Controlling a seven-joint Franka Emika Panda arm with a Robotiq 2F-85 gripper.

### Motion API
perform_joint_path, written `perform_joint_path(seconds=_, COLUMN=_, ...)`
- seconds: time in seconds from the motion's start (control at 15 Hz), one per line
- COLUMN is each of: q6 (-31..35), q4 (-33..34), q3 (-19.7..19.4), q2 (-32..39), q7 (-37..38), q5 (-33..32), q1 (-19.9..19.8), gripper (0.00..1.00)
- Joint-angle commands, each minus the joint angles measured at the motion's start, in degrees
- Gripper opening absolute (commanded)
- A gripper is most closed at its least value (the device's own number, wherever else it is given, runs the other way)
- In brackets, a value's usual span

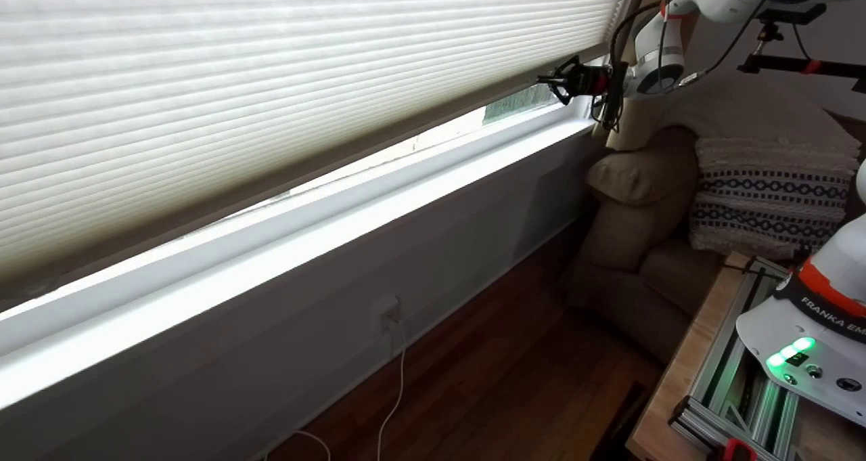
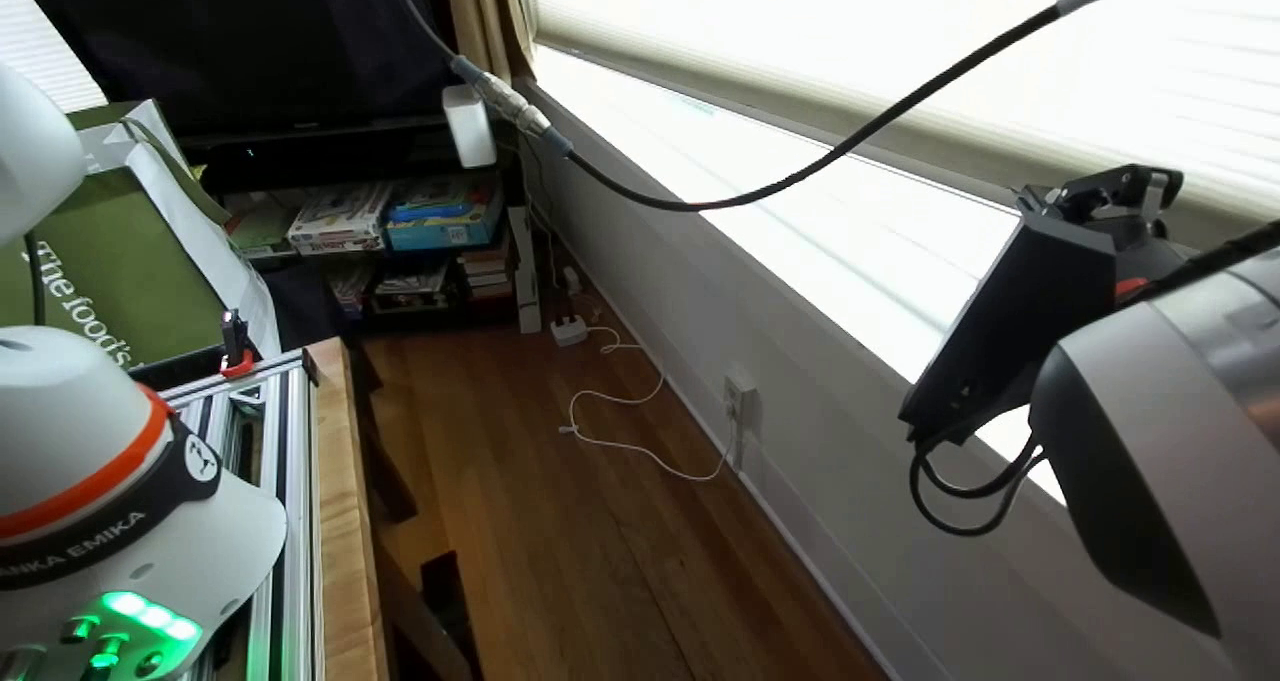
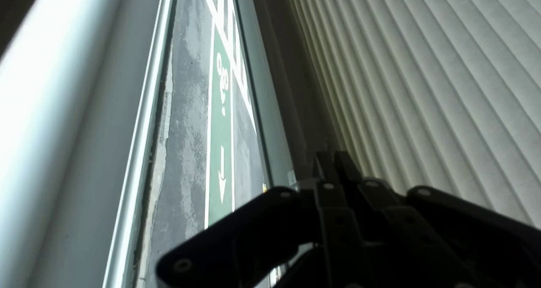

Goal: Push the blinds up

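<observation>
Blinds (image 1: 270,75) hang across the window (image 1: 517,103); their bottom rail (image 1: 338,158) sits above the sill (image 1: 318,244), a bare strip showing between; pincer (image 3: 336,157) is closed to a sliver, nothing visibly gripped, tip at the rail; contact cannot be confirmed.

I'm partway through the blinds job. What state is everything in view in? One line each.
Blinds: partly down, a strip of window uncovered beneath.
Hand: closed, its tips at the bottom rail; firm contact unclear.
Base lights: lit green.
White cord: plugged into the wall outlet, slack.
Large screen: dark.
Tan curtain: bunched at the window's end.
</observation>
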Motion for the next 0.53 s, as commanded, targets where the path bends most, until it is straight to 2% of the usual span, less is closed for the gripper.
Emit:
perform_joint_path(seconds=0.0, q6=-5.76, q4=-3.9, q3=0.23, q2=-6.3, q7=4.27, q5=5.01, q1=-0.62, gripper=0.01)
perform_joint_path(seconds=0.47, q6=-5.65, q4=-5.63, q3=-0.13, q2=-11.36, q7=5.87, q5=6.71, q1=0.13, gripper=0.01)
